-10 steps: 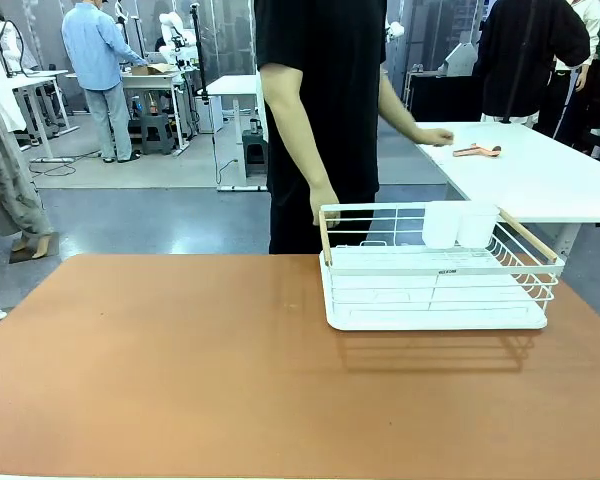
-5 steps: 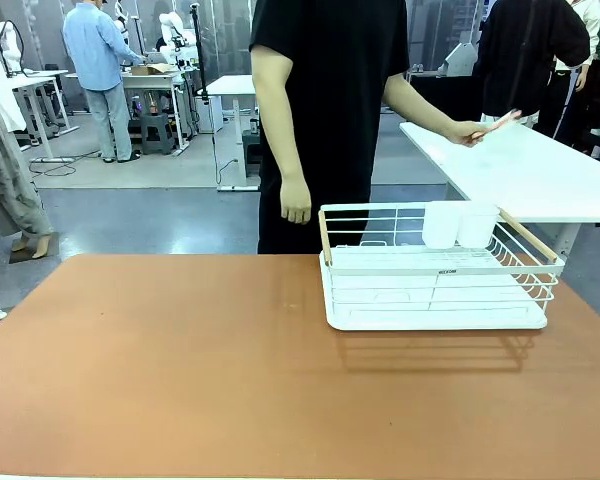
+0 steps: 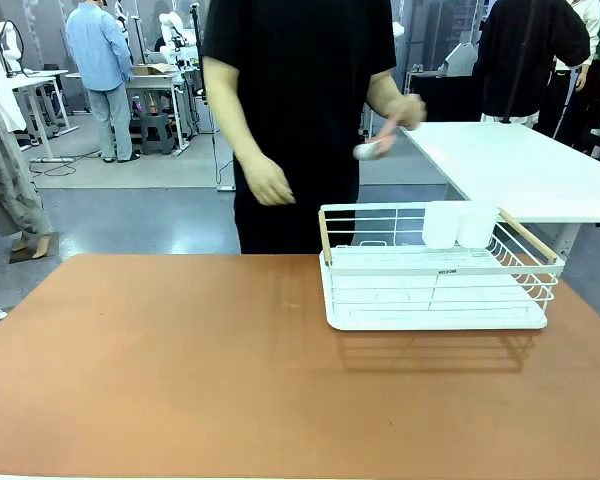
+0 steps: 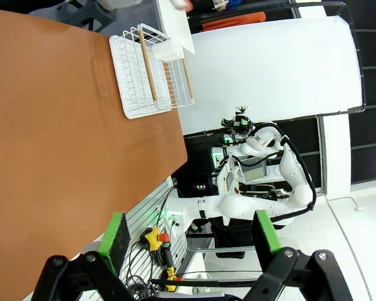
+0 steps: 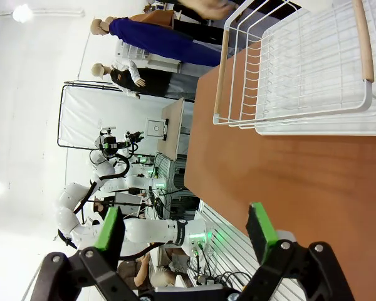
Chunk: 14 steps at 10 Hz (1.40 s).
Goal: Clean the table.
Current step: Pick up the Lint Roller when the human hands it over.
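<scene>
The reddish-brown table [image 3: 180, 360] lies bare on its left and front. In the left wrist view my left gripper [image 4: 189, 241] is open, nothing between its green pads [image 4: 116, 235], and it hangs off the table's [image 4: 50, 125] edge. My right gripper [image 5: 183, 232] is open too, held over the table [image 5: 288, 169] short of the rack. A person in black stands at the far edge and holds a small blurred utensil [image 3: 372, 149] in one hand, above and behind the rack.
A white wire rack [image 3: 435, 270] with wooden handles stands on the table's right half, holding two white cups [image 3: 458, 224] at its back. It also appears as the rack [image 4: 147, 78] and the rack [image 5: 313, 69]. A white-topped table [image 3: 520, 165] stands behind on the right.
The person lifted a utensil off the white table, turned and stepped left, bringing the hand with it toward the rack. The rack and my grippers have not moved.
</scene>
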{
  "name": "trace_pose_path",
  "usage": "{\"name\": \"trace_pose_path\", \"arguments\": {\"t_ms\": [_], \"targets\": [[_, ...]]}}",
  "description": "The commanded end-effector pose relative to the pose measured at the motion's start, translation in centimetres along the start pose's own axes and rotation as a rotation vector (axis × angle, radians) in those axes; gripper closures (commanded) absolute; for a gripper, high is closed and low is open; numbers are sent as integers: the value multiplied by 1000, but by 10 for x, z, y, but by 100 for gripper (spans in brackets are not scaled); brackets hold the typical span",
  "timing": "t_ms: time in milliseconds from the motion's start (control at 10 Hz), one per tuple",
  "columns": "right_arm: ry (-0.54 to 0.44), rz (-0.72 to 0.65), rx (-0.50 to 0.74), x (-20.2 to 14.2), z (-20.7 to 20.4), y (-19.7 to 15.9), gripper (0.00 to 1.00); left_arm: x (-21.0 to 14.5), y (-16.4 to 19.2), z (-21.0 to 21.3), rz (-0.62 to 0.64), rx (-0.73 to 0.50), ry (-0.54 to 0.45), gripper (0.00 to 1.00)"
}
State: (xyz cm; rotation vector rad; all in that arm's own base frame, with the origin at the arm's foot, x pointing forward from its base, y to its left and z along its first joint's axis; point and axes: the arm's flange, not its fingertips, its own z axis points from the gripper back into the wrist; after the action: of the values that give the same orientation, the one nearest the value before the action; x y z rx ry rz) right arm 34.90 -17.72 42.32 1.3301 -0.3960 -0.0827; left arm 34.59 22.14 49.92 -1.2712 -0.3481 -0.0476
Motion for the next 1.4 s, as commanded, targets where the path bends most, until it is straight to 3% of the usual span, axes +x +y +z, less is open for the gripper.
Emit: {"name": "trace_pose_path", "arguments": {"t_ms": [0, 1300], "targets": [[-6, -8, -3, 1, 1, 2, 0, 0, -2, 1, -5, -1, -5, 0], [-6, -8, -3, 1, 1, 2, 0, 0, -2, 1, -5, -1, -5, 0]]}}
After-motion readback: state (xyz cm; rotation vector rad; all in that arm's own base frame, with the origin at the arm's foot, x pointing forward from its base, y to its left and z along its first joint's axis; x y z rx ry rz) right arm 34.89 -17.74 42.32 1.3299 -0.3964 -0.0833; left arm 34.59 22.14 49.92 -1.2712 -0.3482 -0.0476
